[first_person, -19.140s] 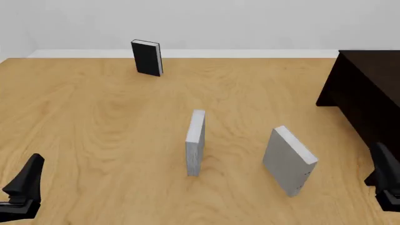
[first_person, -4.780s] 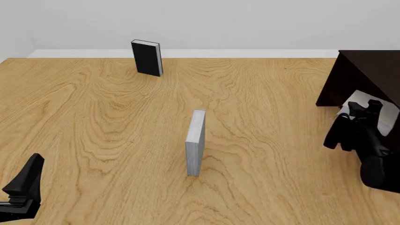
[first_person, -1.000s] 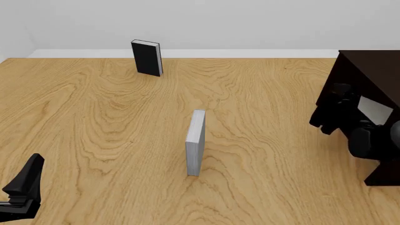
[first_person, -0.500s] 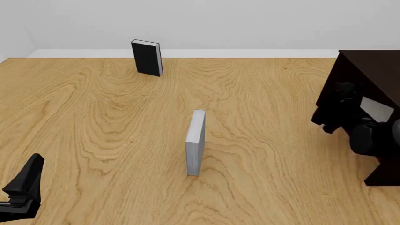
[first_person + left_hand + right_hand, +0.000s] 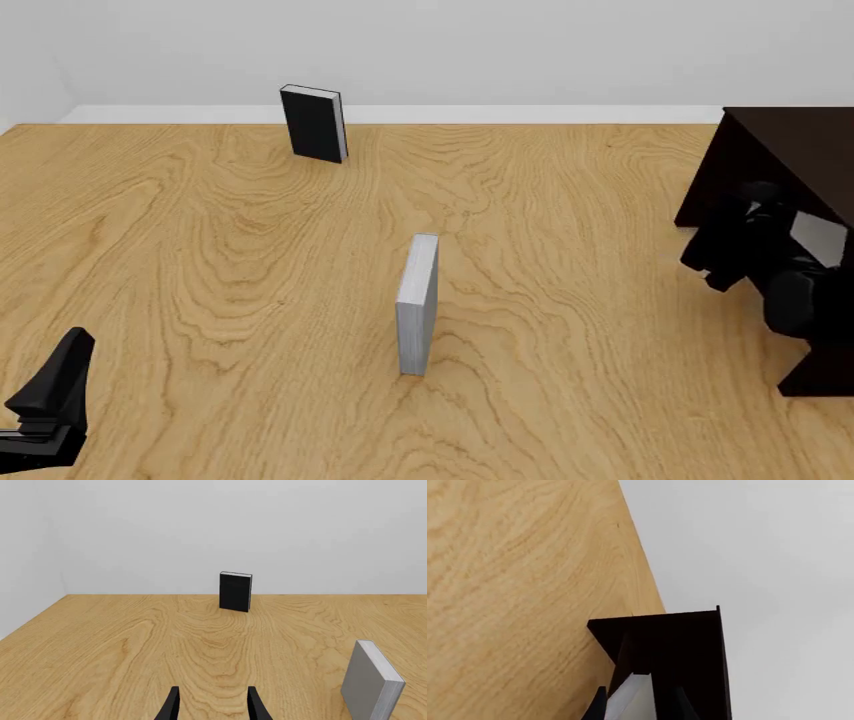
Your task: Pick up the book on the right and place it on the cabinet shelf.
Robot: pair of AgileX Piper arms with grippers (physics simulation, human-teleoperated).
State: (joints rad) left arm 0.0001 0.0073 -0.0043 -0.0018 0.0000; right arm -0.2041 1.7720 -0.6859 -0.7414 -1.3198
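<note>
My right gripper [image 5: 771,222] is shut on the light-grey book [image 5: 817,238] and holds it at the open side of the very dark cabinet [image 5: 781,150], partly inside. In the right wrist view the pale book [image 5: 635,697] sits between the two fingers, with the cabinet [image 5: 684,640] right in front. I cannot tell whether the book rests on the shelf. My left gripper [image 5: 47,405] is open and empty at the near left of the table; its fingers [image 5: 172,706] show in the left wrist view.
A slimmer grey book [image 5: 418,305] stands edge-on at the table's middle and also shows in the left wrist view [image 5: 370,685]. A black book [image 5: 314,122] stands upright at the far edge near the wall, and shows in the left wrist view [image 5: 235,591].
My right gripper has moved to the right with the book, further into the cabinet's opening. The left arm and the other two books have not moved.
</note>
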